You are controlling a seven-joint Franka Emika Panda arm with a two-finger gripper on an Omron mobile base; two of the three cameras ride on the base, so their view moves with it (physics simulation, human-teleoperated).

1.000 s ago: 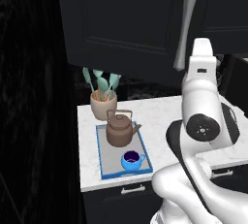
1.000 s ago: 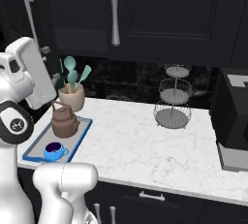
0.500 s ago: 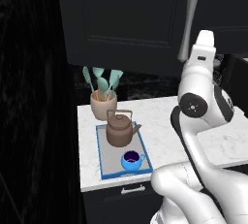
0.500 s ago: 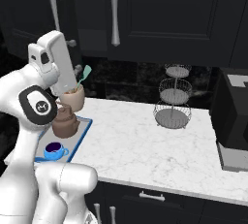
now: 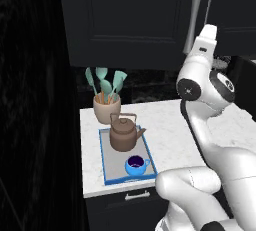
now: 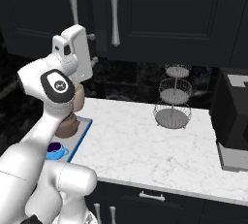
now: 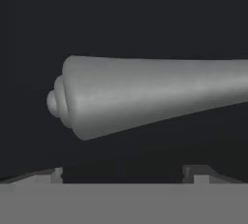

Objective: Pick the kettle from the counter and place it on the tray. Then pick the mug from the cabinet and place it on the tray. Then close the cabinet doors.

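The brown kettle (image 5: pixel 122 134) and the small blue mug (image 5: pixel 136 165) both stand on the blue-rimmed tray (image 5: pixel 102 161) on the white marble counter (image 5: pixel 167 135). Above them, the left of the two black cabinet doors (image 6: pixel 164 19) is still partly open, its silver bar handle not yet beside the right door's. My white hand (image 6: pixel 77 53) is raised against the left door, just under its handle (image 6: pixel 72 2). In the hand view the rounded end of a silver handle (image 7: pixel 155 94) lies across, very close. My gripper (image 7: pixel 126 173) is open, with nothing between its fingertips (image 7: pixel 57 173). The cabinet's inside is hidden.
A beige utensil pot (image 5: pixel 106 107) with teal tools stands behind the tray. A three-tier wire basket (image 6: pixel 172 97) sits mid-counter, and a dark appliance (image 6: pixel 235 121) is at the far right. Dark drawers (image 6: pixel 152 199) run below the counter edge.
My hand has swung right and slightly up along the cabinet front. The left door has turned inward with it, bringing its handle closer to the right door's handle.
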